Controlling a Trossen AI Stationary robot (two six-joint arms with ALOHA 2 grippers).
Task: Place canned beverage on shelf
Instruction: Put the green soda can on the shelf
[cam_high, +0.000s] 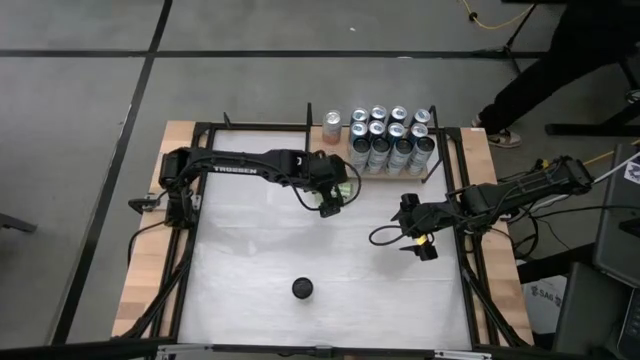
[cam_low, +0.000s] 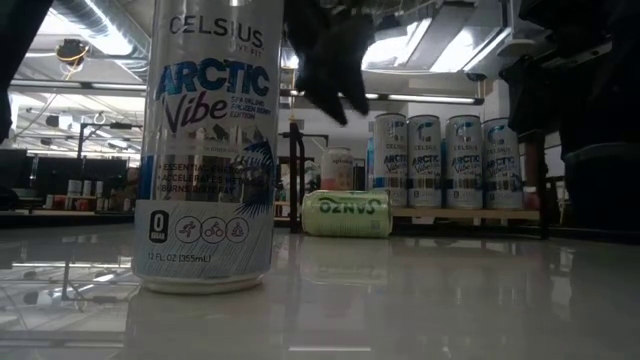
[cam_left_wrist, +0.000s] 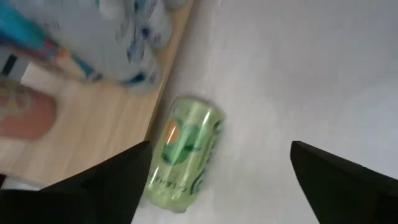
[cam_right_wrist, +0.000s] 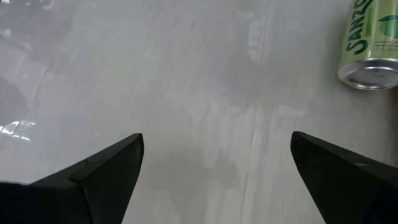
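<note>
Currently, your left gripper, jaws wide and empty, hovers directly over the green can, which lies on its side just beside the shelf.

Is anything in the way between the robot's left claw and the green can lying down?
No, nothing visible blocks it. The left gripper is open right above the green can, which lies on its side on the white table, next to the shelf. The right gripper waits open, off to the side.

White table: green can sideways, tall can seemingly upright.
</note>
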